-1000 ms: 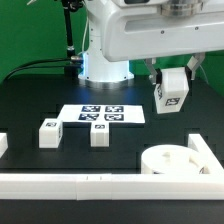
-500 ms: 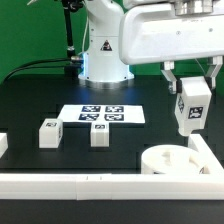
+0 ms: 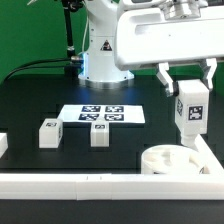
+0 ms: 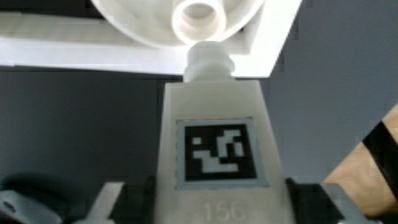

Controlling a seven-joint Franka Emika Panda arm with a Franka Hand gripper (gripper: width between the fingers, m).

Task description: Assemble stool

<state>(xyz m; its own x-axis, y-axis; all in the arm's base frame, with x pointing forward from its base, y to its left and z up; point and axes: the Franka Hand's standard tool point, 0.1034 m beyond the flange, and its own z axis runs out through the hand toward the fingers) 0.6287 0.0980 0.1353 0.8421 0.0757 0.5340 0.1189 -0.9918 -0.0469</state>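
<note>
Stool legs (image 3: 48,133): two loose, one in gripper (image 3: 189,92); one seat ring (image 3: 152,161).

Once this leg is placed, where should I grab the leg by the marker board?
Probably from straight above, pinching the leg across its flat sides: it is a blocky piece lying free on its side on the table, clear of the leftmost leg.

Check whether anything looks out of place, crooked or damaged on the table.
Nothing stands out. The tool holds a white blocky plastic stool leg upright over the thick round white seat ring; two more white legs lie on their sides on the black table near the flat white marker board. No damage shows.
</note>
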